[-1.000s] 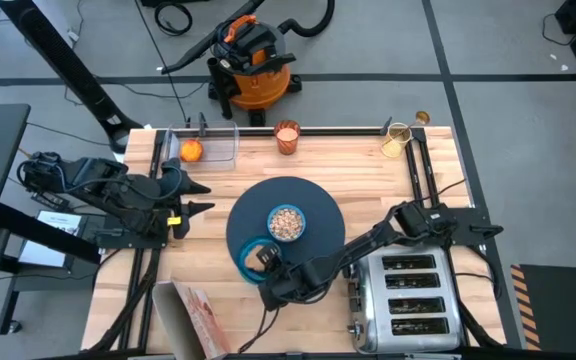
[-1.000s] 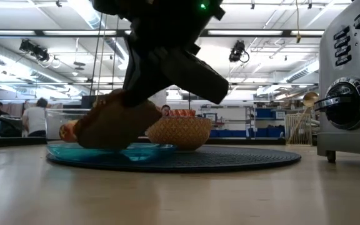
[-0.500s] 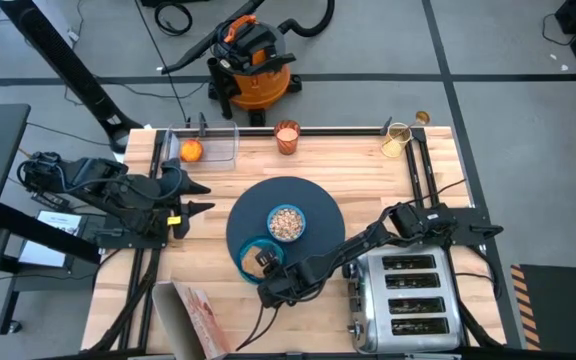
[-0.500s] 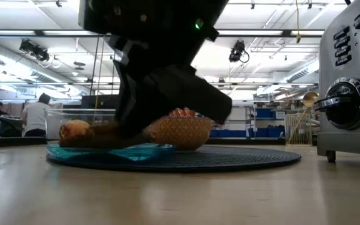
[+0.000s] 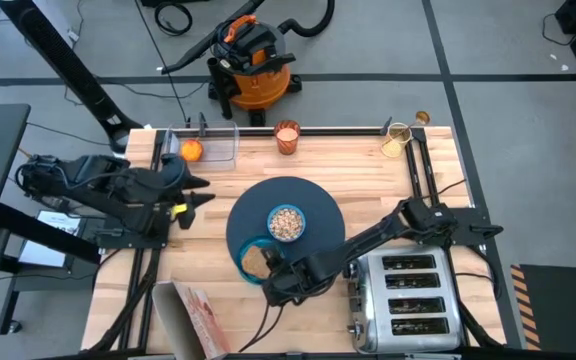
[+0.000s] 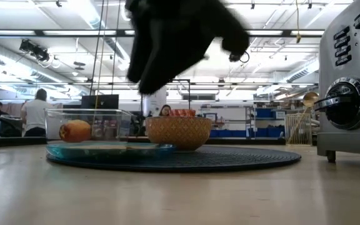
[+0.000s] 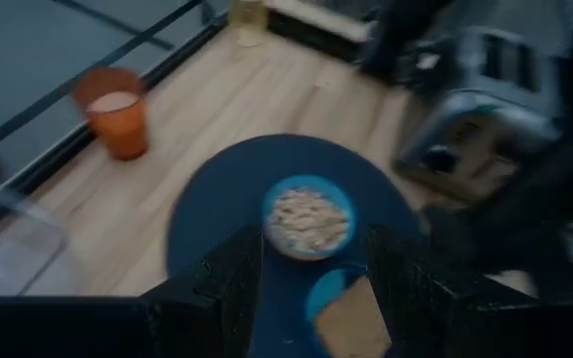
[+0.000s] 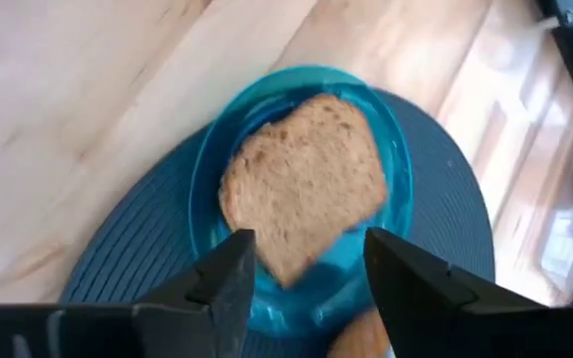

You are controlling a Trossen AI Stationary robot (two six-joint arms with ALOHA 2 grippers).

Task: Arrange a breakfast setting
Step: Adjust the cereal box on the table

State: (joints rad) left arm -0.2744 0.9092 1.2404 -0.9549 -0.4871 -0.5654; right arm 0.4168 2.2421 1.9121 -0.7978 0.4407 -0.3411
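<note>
Toast slice (image 8: 304,184) is now lying flat on the teal plate (image 5: 249,268), and the right gripper (image 8: 306,288), which was pressing it there a second ago, is lifting clear with fingers spread and empty. Directly beneath those fingers the bread is resting free, so I judge a straight upward retreat is safest, avoiding the small light-blue bowl (image 5: 287,222) just beyond. Left gripper (image 7: 311,288) is waiting open, well off to the side.

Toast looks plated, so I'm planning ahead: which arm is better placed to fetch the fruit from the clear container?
Probably left. The left gripper, open, sits just in front of the clear container holding the red-orange fruit; the right gripper hovers open by the teal plate, far across the mat.
</note>
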